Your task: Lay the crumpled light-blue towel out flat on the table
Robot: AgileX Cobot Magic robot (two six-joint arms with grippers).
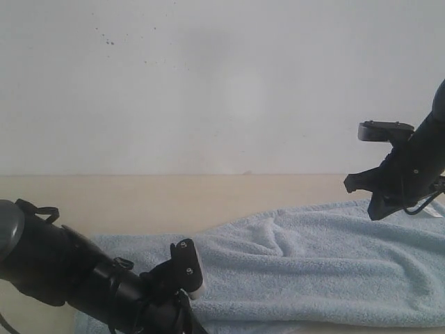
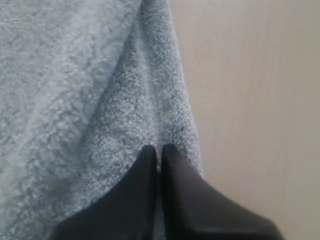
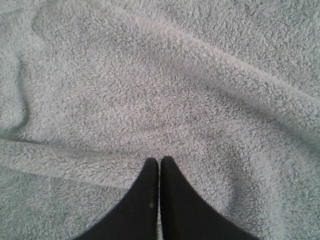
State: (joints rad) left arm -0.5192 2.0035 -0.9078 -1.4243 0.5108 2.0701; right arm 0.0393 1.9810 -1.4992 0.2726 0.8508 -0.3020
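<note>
**Item 1. Left arm** (image 1: pixel 62 268). Nearest the camera, lower left of the exterior frame. It lies low and stretched toward the centre, with the wrist tipped down at the cloth's near-left part.

**Item 1a. Left gripper** (image 2: pixel 159 149). Jaws pressed together with only a hairline slit between them. The towel's edge is seen pinched. The tips sit over a raised fold along the towel's edge, with bare table just beside it.

**Item 2. The towel** (image 1: pixel 313 264). Light blue and fluffy, it lies on the table across the lower centre and lower right of the exterior frame. It is mostly opened out, with a soft ridge and creases near its middle. Its near edge is partly cut off by the frame.

**Item 3. Right arm** (image 1: pixel 417 160). It enters at the right edge, angled down and toward the left, and is held above the towel's far-right part.

**Item 3a. Right gripper** (image 3: pixel 159 161). Jaws closed tip to tip and carrying nothing. Rumpled pile and a diagonal fold lie beneath.

**Item 4. The table** (image 1: pixel 174 198). A beige band shows beyond the towel.

**Item 5. Wall** (image 1: pixel 208 83). White, farthest back.

**Assessment.** This looks like the late smoothing stage: the cloth is largely flat and wrinkles remain. The next move probably calls for an outward pull to draw out the middle ridge.
</note>
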